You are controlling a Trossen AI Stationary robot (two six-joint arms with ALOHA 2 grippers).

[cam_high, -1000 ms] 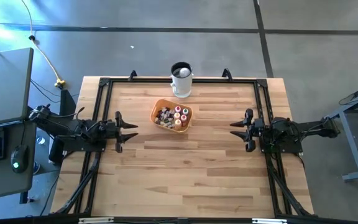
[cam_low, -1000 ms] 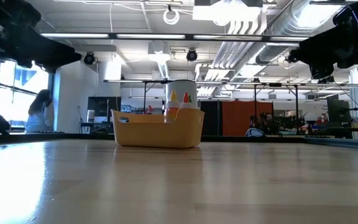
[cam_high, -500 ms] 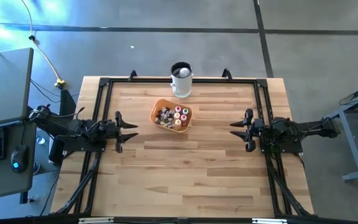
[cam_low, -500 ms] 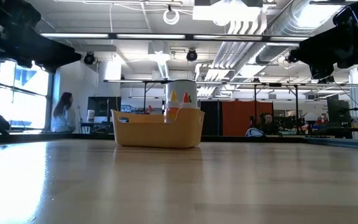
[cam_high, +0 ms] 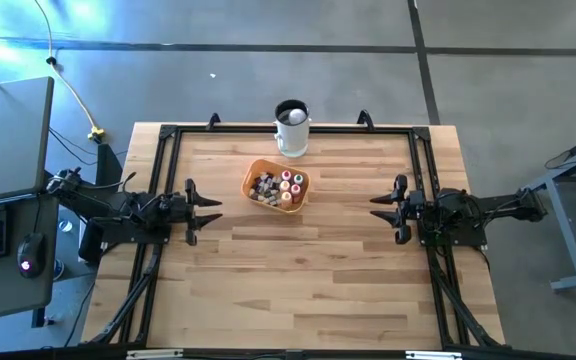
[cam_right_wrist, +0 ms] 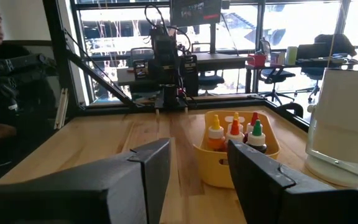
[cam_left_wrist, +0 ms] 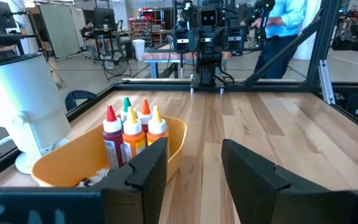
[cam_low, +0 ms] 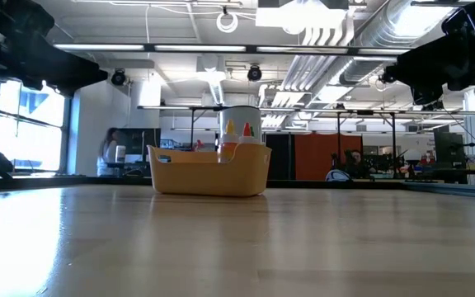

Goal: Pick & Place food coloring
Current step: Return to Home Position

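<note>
Several food coloring bottles [cam_high: 288,186] with red, green, yellow and whitish caps stand upright in an orange bowl [cam_high: 258,170] on the far middle of the table; they also show in the left wrist view [cam_left_wrist: 131,132], the right wrist view [cam_right_wrist: 235,134] and the low view [cam_low: 237,132]. My left gripper [cam_high: 213,211] waits open at the table's left side, above the wood. My right gripper [cam_high: 377,207] waits open at the right side. Both point toward the table's middle and touch nothing.
A white mug [cam_high: 291,128] stands at the far edge just behind the bowl. A black frame [cam_high: 168,135] runs along the table's far, left and right sides. Bare wood [cam_high: 298,270] spreads between the arms and toward the near edge. People show in the room beyond.
Both arms have kept still. In the low view a person in the room behind has walked toward the right.
</note>
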